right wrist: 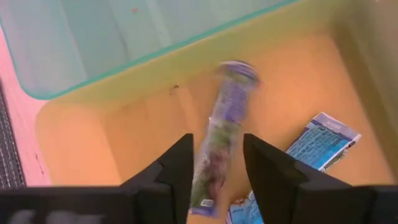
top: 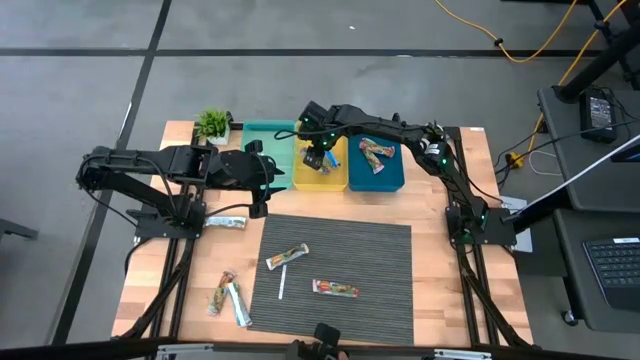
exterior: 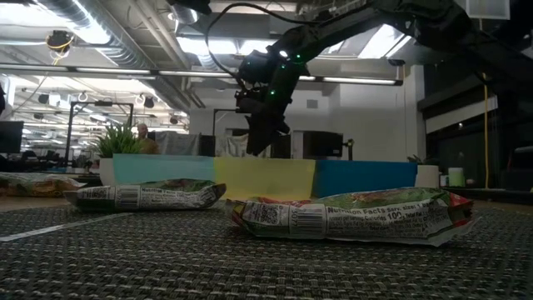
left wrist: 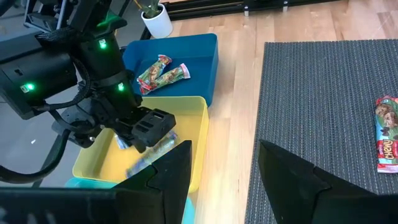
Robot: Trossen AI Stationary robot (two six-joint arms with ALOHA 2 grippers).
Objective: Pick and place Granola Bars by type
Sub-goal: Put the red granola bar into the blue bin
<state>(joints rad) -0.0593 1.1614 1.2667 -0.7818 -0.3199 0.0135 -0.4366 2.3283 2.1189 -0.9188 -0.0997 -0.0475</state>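
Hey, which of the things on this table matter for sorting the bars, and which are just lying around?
Job: bars, yellow bin, blue bin, teal bin.
Lying about: plant, white stick, mat.

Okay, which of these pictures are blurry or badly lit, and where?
Right wrist view: the bar between the right claw's fingers is smeared by motion blur over the yellow bin. Low view: the near mat is dim, bright ceiling lights glare behind, and the arm shows as a dark silhouette. Left wrist view: a bar in the yellow bin is slightly blurred. High view: evenly lit.
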